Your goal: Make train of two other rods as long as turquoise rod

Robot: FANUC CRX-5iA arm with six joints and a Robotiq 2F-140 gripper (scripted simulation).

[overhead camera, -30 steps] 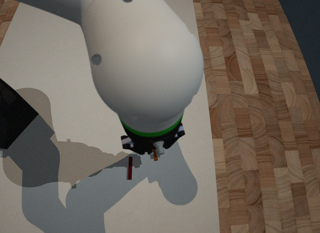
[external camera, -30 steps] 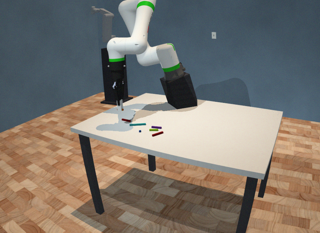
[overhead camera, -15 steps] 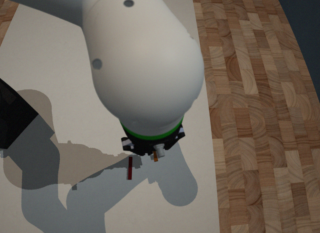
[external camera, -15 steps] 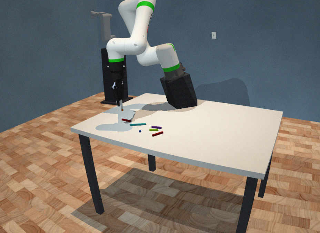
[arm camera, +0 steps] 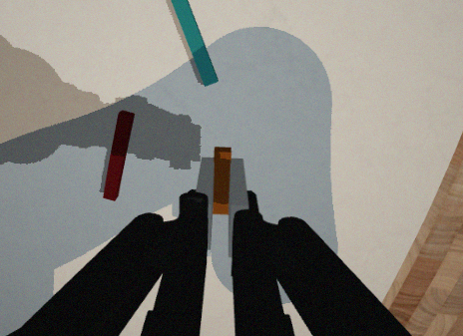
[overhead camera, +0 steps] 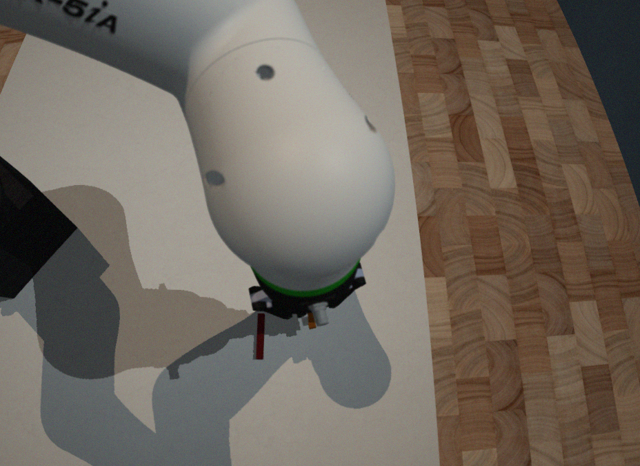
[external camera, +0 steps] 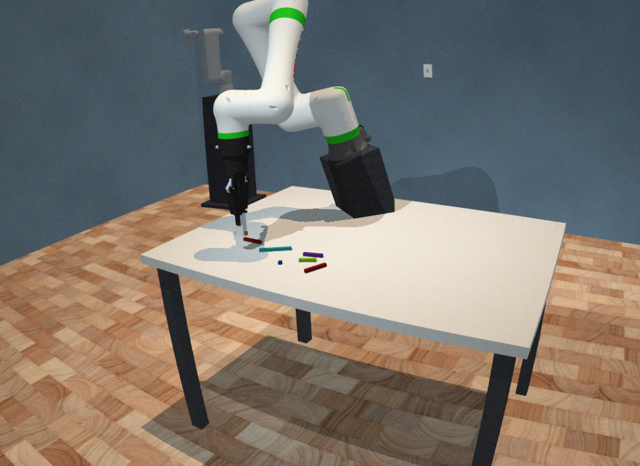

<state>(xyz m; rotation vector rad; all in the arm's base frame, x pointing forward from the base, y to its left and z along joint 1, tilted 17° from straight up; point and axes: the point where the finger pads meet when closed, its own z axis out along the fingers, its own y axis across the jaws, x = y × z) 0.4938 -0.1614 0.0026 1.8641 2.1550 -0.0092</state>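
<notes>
My gripper is shut on the orange rod, which hangs between the fingers above the table; it also shows in the top view and the exterior view. A red rod lies flat on the table to the left of the held rod, also seen in the top view and the exterior view. The turquoise rod lies farther ahead, also in the exterior view. In the top view the arm hides the turquoise rod.
In the exterior view a purple rod, a lime rod and a second red rod lie to the right. The table edge is close on the right.
</notes>
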